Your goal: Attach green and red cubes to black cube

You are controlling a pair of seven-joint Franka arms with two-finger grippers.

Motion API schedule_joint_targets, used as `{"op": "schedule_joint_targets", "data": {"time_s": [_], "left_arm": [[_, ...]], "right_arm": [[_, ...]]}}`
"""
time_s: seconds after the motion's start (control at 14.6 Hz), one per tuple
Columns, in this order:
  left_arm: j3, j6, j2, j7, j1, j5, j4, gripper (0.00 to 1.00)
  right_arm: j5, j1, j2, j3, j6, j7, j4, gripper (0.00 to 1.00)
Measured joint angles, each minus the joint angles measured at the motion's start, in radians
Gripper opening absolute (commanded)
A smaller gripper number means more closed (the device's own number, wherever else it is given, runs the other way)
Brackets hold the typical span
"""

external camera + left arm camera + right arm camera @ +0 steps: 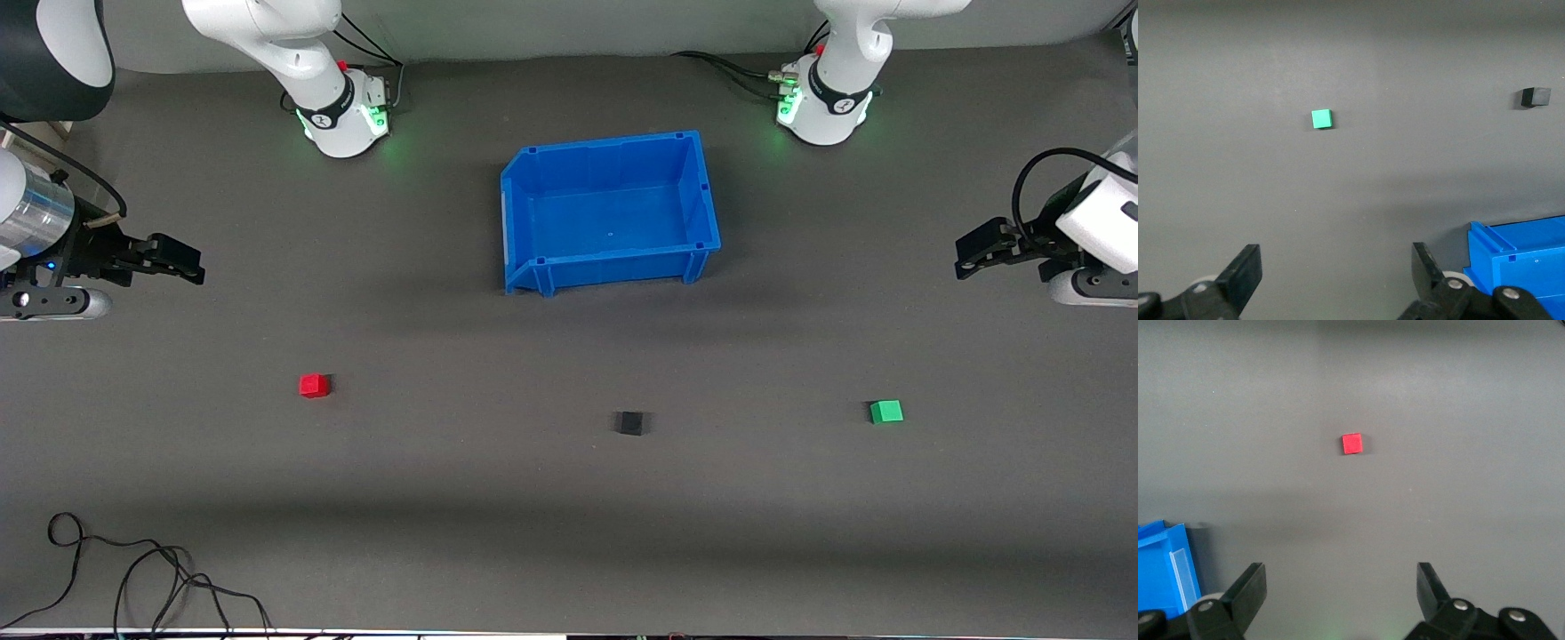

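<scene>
Three small cubes are spread in a loose row on the grey desk (533,533), nearer the front edge than the blue bin (607,267) (set at the middle of the desk, toward the edge where the bases stand). The black cube (630,423) is placed between the others, well apart from both. The red cube (314,385) is found toward the right arm's end, the green cube (885,411) toward the left arm's end. The left hand (969,255) is held released over its end of the desk. The right hand (182,264) is likewise held released, grasping nothing, over its own end.
</scene>
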Motion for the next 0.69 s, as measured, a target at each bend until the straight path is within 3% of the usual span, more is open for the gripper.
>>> {"op": "schedule_joint_targets", "data": {"time_s": [0.69], "left_arm": [[0.000,0.000,0.000,-0.012,0.000,0.000,0.000,1.00]], "right_arm": [[0.000,0.000,0.001,0.000,0.000,0.000,0.000,1.00]]}}
